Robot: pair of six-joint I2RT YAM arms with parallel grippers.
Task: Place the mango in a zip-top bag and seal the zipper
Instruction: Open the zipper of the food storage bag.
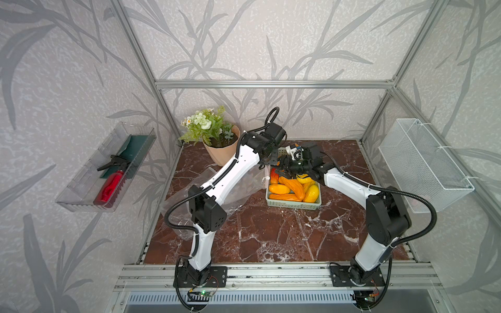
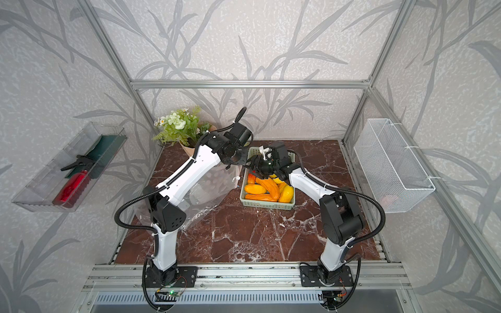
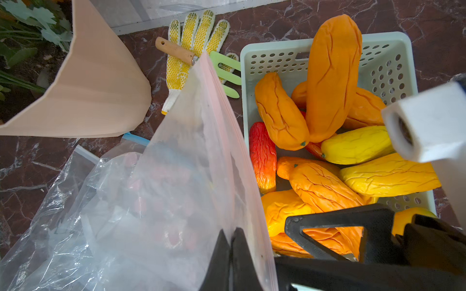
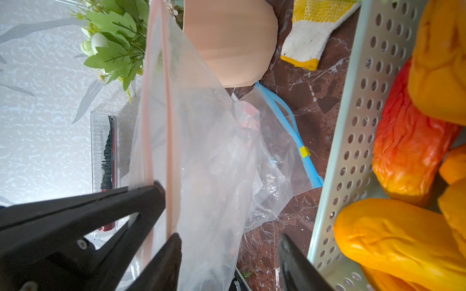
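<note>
Left wrist view: the left gripper [image 3: 230,235] is clamped shut on the top edge of a clear bag [image 3: 189,151], holding it upright above the marble table [image 3: 25,156]. The bag's pink zipper [image 3: 227,113] runs away from the pinched spot. Just beside the bag stands a pale green basket [image 3: 277,45], and the mangoes [image 3: 332,75] all lie piled inside it, orange, yellow and red. Right wrist view: the right gripper [image 4: 229,236] has its jaws apart and grips nothing. One finger lies against the bag close under the zipper, the other is near the basket's perforated wall, and part of the bag's side hangs in the gap between them. A second bag [image 4: 277,141] with a blue zipper lies crumpled on the table behind the held one. A pot [image 4: 227,45] of flowers and a yellow-dotted glove [image 3: 199,32] sit near the basket. In both top views the two arms meet over the basket's far corner, towards the back of the table.
</note>
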